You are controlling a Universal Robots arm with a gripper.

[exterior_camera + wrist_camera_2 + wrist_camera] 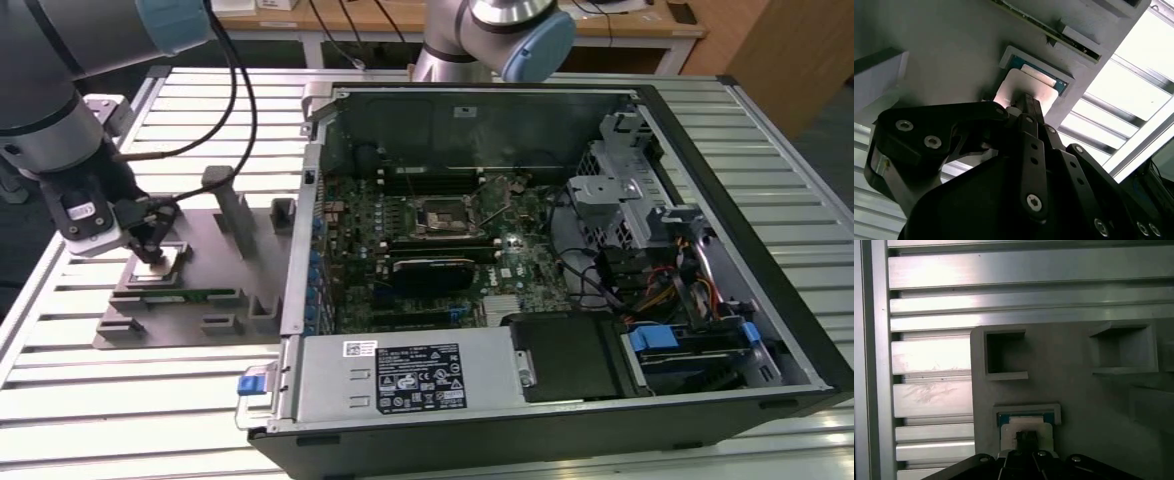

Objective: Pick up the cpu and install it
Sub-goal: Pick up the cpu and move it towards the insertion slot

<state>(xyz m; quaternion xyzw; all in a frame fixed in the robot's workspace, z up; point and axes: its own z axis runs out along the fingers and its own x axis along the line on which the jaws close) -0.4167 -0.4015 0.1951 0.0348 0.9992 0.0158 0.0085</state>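
Second wrist view: jaws narrow, tips together on cpu [1015, 89] top; cpu sits in holder [954, 60] pocket directly beneath them.

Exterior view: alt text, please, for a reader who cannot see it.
The arm's pincer is down at the cpu, which lies on a grey holder plate at the exterior view's left. At its right an open computer case shows a green motherboard.

Both wrist views (close, downward) share the cpu [1014, 87] [1041, 432].

Grey arm [54, 110], blue caps [541, 45], black cables [235, 90]
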